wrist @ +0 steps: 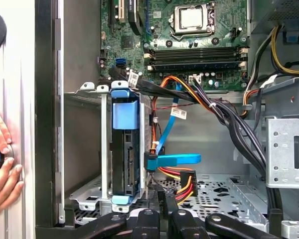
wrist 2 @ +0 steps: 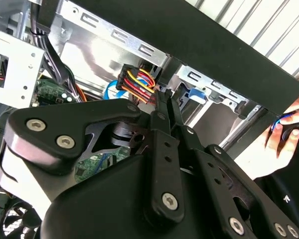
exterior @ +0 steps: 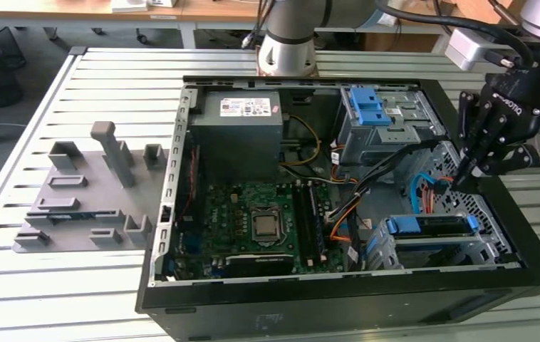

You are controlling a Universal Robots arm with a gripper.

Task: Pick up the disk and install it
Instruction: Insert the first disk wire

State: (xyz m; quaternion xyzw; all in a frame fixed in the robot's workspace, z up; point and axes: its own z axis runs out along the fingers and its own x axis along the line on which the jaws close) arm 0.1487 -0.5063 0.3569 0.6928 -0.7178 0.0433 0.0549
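Your gripper (exterior: 466,173) hovers at the exterior view's right, fingers pressed together on something thin. The disk (wrist: 124,149) already sits in its bay (wrist: 84,194), lower left of the first wrist view. Cables (wrist: 182,181) lie close; a careless move could snag them.

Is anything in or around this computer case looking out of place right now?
A person's hand holds a small device beside the case while the gripper is above the edge of the case. Otherwise nothing stands out: the disk sits straight in its metal bay, with loose cables beside it.
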